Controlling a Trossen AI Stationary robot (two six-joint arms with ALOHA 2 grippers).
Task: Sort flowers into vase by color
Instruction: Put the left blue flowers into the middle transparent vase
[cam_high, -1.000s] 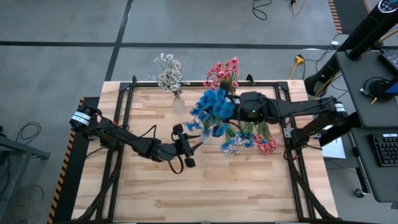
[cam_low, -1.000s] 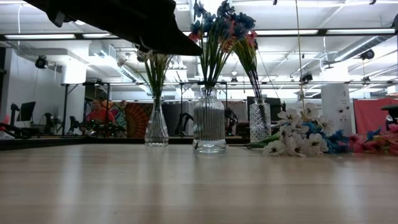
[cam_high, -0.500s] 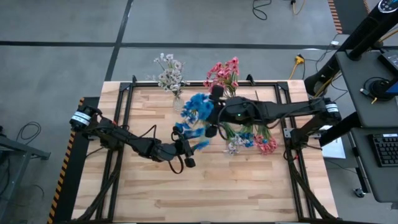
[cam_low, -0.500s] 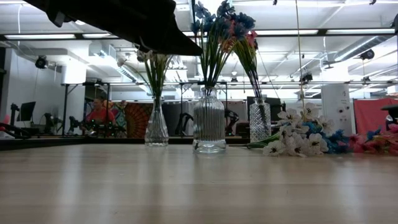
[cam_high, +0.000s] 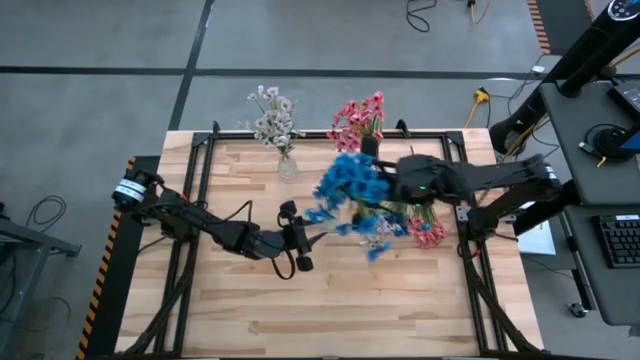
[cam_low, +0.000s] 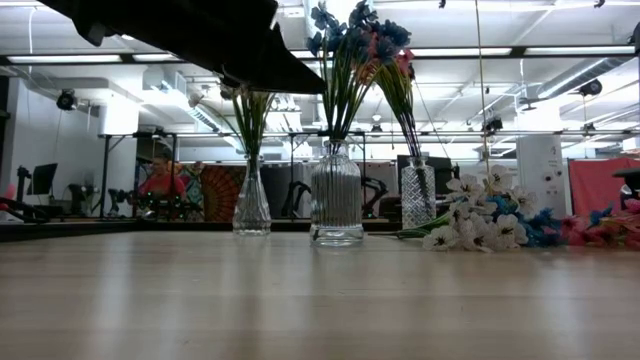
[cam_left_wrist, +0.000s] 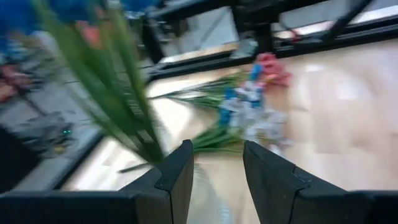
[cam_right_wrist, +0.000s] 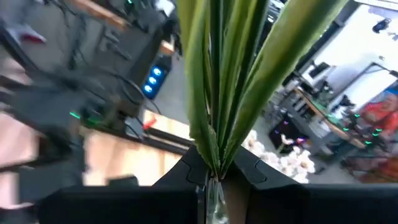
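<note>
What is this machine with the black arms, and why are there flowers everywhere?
It is a robot with two arms at a wooden table. One picture looks down from above, one peeks across the tabletop, and two come from cameras on the wrists. The right pincer is shut on a bunch of blue flowers, squeezing the green stems. The left pincer waits near the middle of the table, open and holding nothing. More loose flowers lie on the table. White flowers and pink flowers already stand in glass vases.
</note>
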